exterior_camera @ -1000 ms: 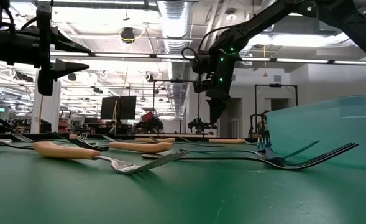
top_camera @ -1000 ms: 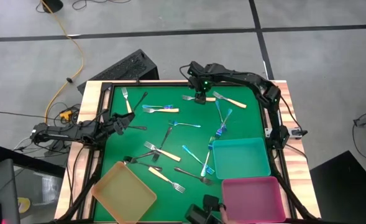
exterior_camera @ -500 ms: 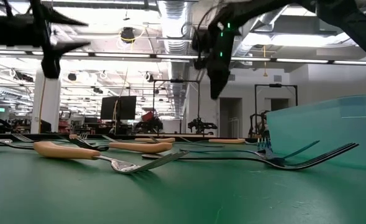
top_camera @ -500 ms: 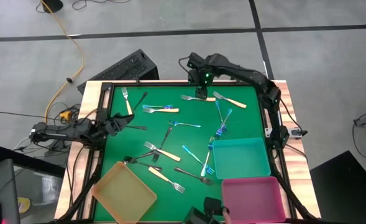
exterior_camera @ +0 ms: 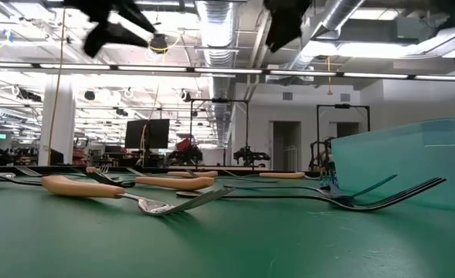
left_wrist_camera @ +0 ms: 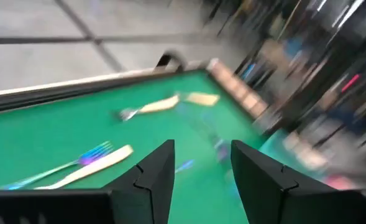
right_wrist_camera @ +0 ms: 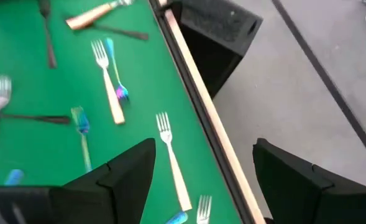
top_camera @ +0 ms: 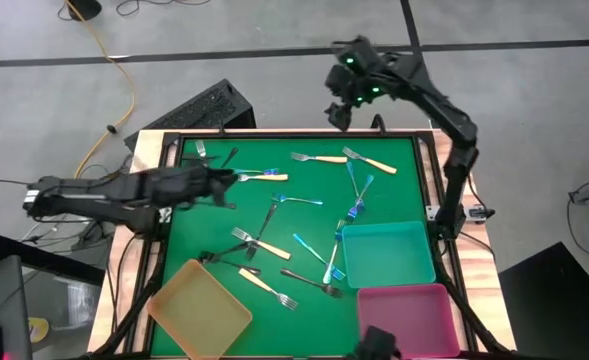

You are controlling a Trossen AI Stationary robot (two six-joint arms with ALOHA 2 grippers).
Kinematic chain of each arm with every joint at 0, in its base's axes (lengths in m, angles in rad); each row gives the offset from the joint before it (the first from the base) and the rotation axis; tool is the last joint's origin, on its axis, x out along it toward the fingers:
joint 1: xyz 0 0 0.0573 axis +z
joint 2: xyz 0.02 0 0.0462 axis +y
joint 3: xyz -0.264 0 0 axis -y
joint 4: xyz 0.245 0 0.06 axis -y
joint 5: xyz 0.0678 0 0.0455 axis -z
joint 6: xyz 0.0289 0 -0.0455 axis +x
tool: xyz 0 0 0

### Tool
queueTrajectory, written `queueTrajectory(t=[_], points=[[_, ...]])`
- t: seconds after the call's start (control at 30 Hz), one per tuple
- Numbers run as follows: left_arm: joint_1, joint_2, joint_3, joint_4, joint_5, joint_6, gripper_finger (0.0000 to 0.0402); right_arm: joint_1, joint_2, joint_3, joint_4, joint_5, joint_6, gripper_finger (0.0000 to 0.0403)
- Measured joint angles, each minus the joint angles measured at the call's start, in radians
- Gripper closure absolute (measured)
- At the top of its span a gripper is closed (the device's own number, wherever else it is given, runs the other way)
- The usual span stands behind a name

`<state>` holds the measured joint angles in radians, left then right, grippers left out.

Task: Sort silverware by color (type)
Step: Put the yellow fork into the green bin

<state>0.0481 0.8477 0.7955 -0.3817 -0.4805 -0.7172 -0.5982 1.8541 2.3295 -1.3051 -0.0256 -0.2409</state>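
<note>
From above, the left gripper hung over the left part of the green table, near the far edge, its tip just beside a cream-handled fork that lay side by side with an iridescent blue one; nothing showed between its fingers. The right gripper was raised past the table's far edge, fingers spread wide and empty. The forks lay scattered across the felt, none of them in the teal tray, the pink tray or the yellow tray. At table level, a cream-handled fork lay nearest on the left with other cream-handled forks behind it, a dark fork lay against the teal tray on the right, and both arms showed only as dark shapes high up. The left wrist camera showed its own two fingers parted by a narrow gap holding nothing, above an iridescent fork lying just beside a cream-handled one. The right wrist camera showed its fingers wide apart and empty, high above several forks near the table's wooden rim.
</note>
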Motion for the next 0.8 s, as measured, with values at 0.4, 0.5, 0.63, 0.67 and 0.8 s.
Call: queueTrajectory(t=[0.4,0.5,0.63,0.67,0.8], points=[[0.312,0.560,0.448,-0.311,0.379,0.724,0.0249,0.017,-0.162,0.001,-0.077,0.000,0.091,0.0112],[0.366,0.644,0.480,-0.419,0.394,0.798,0.0233,0.028,-0.172,0.001,-0.118,0.000,0.093,0.0112],[0.423,0.737,0.472,-0.486,0.479,0.830,0.0217,0.036,-0.166,0.000,-0.160,0.001,0.094,0.0112],[0.429,0.758,0.472,-0.498,0.494,0.841,0.0215,0.040,-0.164,0.000,-0.165,0.000,0.094,0.0112],[0.438,0.831,0.470,-0.506,0.486,0.880,0.0212,0.048,-0.164,0.000,-0.163,0.002,0.072,0.0112]])
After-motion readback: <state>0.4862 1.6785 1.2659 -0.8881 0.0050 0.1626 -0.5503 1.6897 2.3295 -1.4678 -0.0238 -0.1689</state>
